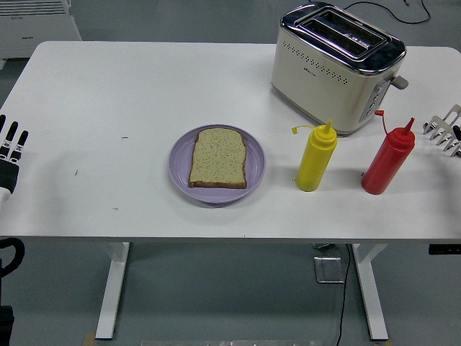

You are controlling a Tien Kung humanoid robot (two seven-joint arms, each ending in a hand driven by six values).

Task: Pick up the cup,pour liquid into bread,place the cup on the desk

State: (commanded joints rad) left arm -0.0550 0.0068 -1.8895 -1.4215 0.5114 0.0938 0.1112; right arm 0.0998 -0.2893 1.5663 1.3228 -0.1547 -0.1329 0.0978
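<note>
A slice of bread (218,158) lies on a purple plate (180,169) near the table's middle. A yellow squeeze bottle (316,158) and a red squeeze bottle (388,158) stand upright to its right, caps flipped open. No cup is in view. My left hand (10,148) is at the left edge, fingers straight and spread, holding nothing, far from the plate. My right hand (448,130) shows only a black fingertip at the right edge, to the right of the red bottle.
A cream and chrome toaster (336,67) stands at the back right, just behind the yellow bottle. The white table (122,94) has a few small dark marks on its left half. A cable runs behind the toaster.
</note>
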